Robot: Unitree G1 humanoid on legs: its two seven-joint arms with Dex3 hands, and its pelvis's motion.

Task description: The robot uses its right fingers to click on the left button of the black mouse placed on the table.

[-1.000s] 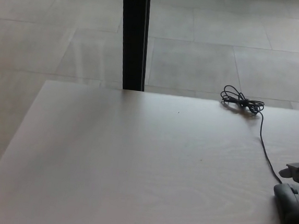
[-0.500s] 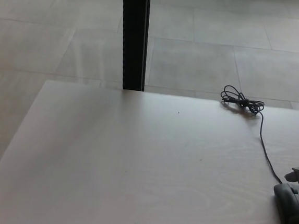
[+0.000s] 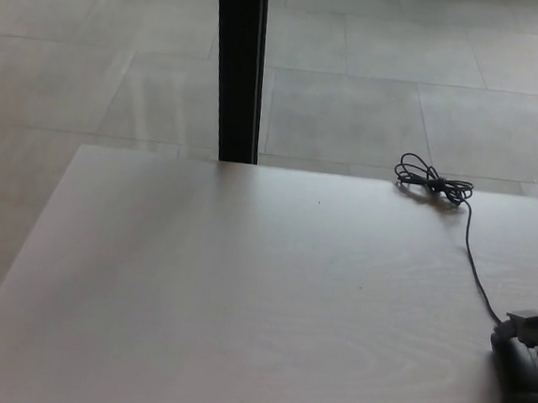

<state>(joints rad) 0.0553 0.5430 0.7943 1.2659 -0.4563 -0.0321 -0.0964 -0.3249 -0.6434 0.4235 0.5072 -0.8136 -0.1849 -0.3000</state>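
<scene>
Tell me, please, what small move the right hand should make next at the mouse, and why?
Probably a short downward press with the fingertip. The right hand sits at the picture's right edge, over the front of the black mouse, where the cable enters. It seems already placed above the buttons, though which button lies under it cannot be told.

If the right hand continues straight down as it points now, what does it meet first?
Most likely the black mouse: the right hand sits over its front end, though depth is unclear at the picture's edge.
</scene>
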